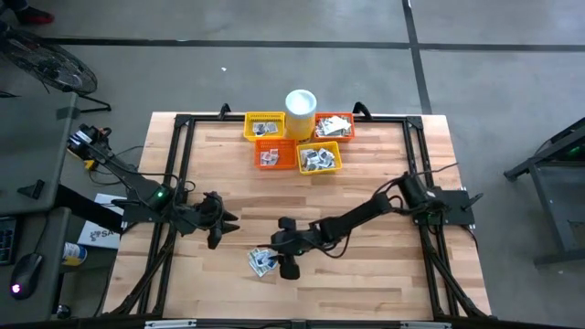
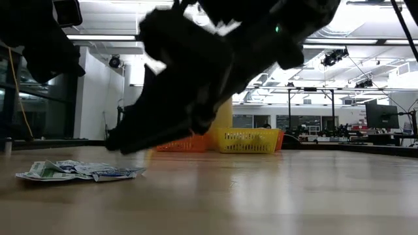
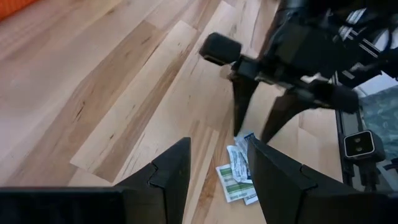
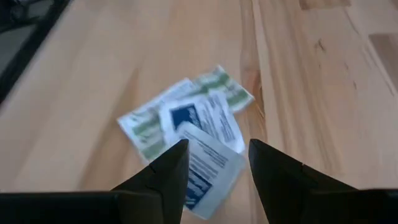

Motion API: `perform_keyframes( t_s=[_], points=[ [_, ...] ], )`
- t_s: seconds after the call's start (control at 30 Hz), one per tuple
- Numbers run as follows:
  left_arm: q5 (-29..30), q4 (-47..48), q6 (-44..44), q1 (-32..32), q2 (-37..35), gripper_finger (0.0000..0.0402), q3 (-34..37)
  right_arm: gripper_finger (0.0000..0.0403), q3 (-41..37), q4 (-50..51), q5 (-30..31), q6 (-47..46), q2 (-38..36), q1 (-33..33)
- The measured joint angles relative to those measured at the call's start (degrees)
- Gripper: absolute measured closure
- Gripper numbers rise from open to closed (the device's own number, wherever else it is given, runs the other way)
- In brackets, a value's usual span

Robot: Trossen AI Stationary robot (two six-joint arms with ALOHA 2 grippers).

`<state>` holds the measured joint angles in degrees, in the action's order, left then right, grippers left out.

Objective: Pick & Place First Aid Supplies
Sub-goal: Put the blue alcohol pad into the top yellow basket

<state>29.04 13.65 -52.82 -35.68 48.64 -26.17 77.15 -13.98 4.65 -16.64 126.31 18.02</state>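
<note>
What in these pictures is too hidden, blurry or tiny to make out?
- Print on the packets: right wrist view, blurred.
- How many packets are in the pile: high view, too small and overlapping.
- Basket contents: high view, too small.
- White cup: low view, mostly hidden by the dark arm.
- Left gripper fingertips: high view, too small.

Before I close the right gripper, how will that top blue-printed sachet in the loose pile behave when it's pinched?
The blue-printed sachet looks thin and flat, so it will probably flex rather than stay stiff. It overlaps the green-striped packets, so a neighbour may drag along. Lying loose on the other packets, it may slide under the open right gripper.
</note>
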Motion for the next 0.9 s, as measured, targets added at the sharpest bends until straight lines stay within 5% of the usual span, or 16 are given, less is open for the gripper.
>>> perform_keyframes(
  t_s=[0.57,0.9],
  points=[
    [0.0,0.0,-0.2,0.0,0.0,0.0244,0.0,0.0246,0.0,2.3,1.3,-0.1,1.3,0.0],
    [0.0,0.0,-0.2,0.0,0.0,0.0244,0.0,0.032,0.2,2.3,-0.3,-1.4,2.7,-0.1]
  ],
)
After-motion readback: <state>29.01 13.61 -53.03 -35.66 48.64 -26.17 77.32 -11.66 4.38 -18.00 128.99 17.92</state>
